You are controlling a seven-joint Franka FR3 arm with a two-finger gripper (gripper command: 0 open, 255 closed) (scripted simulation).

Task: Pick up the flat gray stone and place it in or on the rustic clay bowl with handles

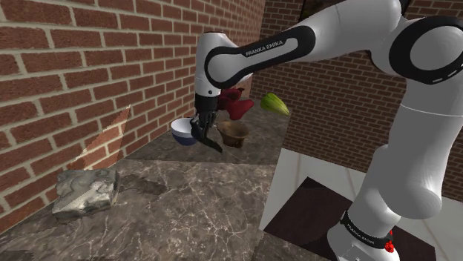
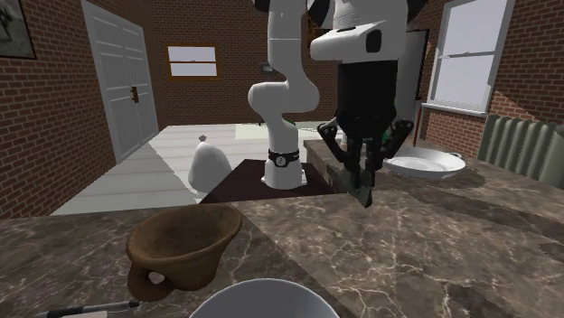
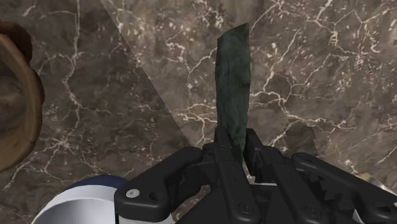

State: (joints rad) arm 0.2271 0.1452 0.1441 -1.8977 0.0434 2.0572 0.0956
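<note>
Brick walls, dark marble counter [image 3: 318, 57] below. My pincer [image 3: 232, 149] clamped on flat dark stone [image 3: 232, 83], stone hanging edge-down from fingertips. Brown clay bowl [image 3: 14, 95] off to pincer's side, apart. Imo: carry high over rim, centre, lower, then release.

Soft light; slanted shadow crosses the countertop [image 3: 318, 63].

- The countertop [image 3: 305, 63] looked like dark polished marble with white veins.
- The flat stone [image 3: 232, 89] was dull grey-green and mottled.
- The brown bowl [image 2: 185, 248] appeared matt and earthen.
- The wall [image 1: 67, 74] was rough brick.
</note>
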